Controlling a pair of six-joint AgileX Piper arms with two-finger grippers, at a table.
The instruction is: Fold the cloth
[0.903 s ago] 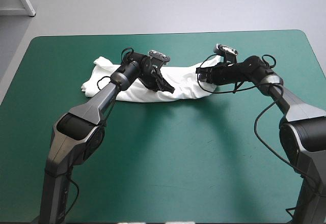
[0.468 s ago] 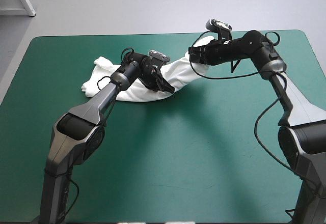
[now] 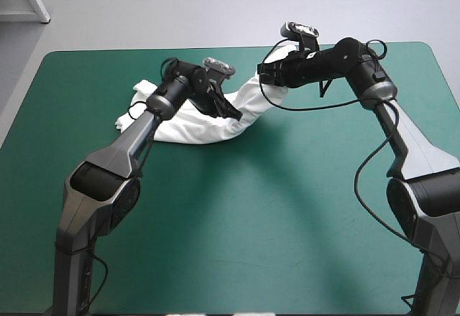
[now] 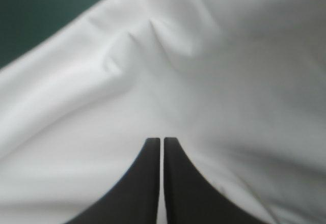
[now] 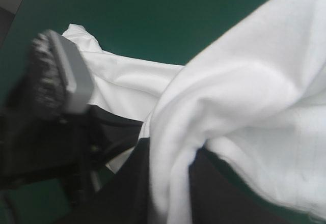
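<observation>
Right hand (image 3: 263, 79) is clamped on one end of the white T-shirt (image 3: 192, 126), with a bunch of fabric pinched between its black fingers (image 5: 127, 191) (its own camera shows the cloth spilling out between and over them). It hangs above the counter (image 3: 251, 222), near the middle of the counter's far edge. The end it holds is raised off the teal-green cover, so the fabric climbs to the grip in a slanted band.

Left hand (image 3: 235, 114) is at the foot of that band, a little nearer the counter's left edge. Its two fingers are all but together, with only a thin sliver of white between them, and they grip the shirt. Its wrist camera sees little ahead but creased white cloth (image 4: 204, 56) (and one corner of the cover past the shirt's edge).

The rest of the T-shirt lies crumpled on the counter, toward the far edge and left of the counter's middle. A loose end sticks out on the side toward the left edge, beyond the left arm.
</observation>
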